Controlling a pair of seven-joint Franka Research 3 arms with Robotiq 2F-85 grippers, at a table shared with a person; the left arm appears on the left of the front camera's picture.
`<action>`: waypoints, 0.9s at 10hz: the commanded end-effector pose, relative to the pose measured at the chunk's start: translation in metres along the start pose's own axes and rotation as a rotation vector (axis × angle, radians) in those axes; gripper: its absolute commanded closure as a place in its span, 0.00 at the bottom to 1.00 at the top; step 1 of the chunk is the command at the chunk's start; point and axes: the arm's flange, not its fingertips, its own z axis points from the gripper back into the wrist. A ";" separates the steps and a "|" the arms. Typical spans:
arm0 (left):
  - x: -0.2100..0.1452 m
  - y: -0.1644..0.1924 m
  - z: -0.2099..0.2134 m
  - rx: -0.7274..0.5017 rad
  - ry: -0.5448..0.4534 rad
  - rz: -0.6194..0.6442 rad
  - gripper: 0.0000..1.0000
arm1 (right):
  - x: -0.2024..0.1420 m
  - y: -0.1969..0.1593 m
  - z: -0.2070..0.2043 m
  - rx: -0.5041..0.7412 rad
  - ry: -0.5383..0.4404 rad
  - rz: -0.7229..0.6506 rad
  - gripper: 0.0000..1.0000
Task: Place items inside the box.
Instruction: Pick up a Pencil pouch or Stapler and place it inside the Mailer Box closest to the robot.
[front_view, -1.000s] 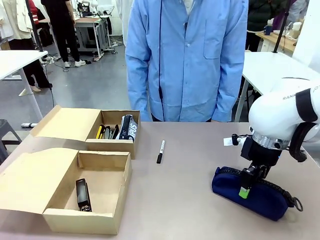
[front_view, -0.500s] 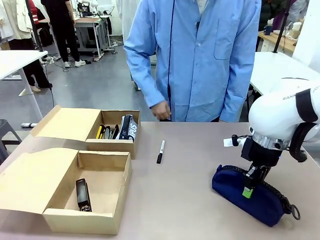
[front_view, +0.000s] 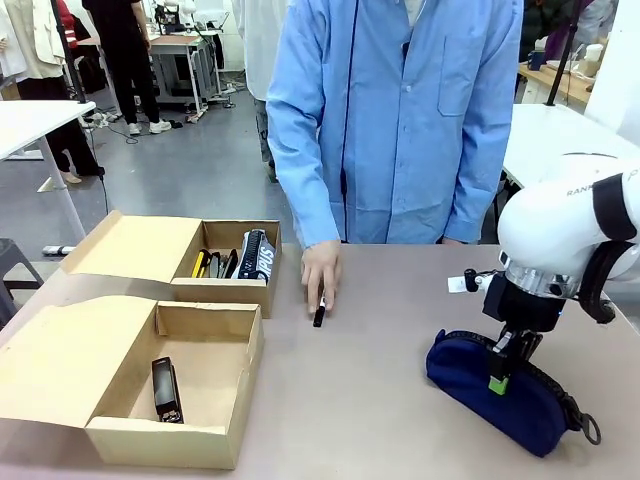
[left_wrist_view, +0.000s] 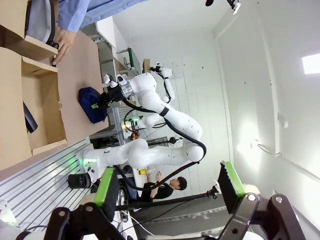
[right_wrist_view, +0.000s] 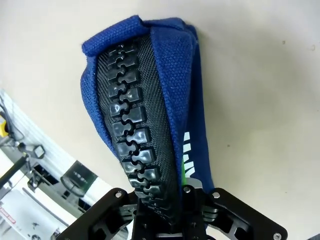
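A navy zip pouch (front_view: 520, 405) with white lettering lies at the right of the table. My right gripper (front_view: 497, 378) is shut on its top. In the right wrist view the jaws pinch the black zip ridge of the pouch (right_wrist_view: 145, 100) at the right gripper (right_wrist_view: 162, 200). A black marker pen (front_view: 318, 318) lies mid-table under the person's hand (front_view: 320, 272). The near open box (front_view: 160, 445) holds a black stapler (front_view: 166, 390). My left gripper (left_wrist_view: 169, 185) is open in mid-air, away from the table, with nothing between its green pads.
A second open box (front_view: 215, 292) behind the near one holds a yellow utility knife (front_view: 199, 263) and other small items. The person in a blue coat stands at the far edge. Bare table lies between the boxes and the pouch.
My right gripper has shut on the navy pouch's top. The person's hand has come down onto the marker pen. The pouch shifted slightly.
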 end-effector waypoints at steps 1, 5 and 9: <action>0.000 -0.003 0.000 -0.013 -0.004 -0.018 0.00 | -0.009 0.002 0.018 0.053 0.025 -0.097 1.00; 0.000 -0.003 0.000 -0.013 -0.004 -0.018 0.00 | -0.052 0.053 0.086 0.107 -0.241 -0.782 1.00; 0.000 -0.003 0.000 -0.013 -0.004 -0.018 0.00 | -0.049 0.053 0.119 0.119 -0.278 -0.810 1.00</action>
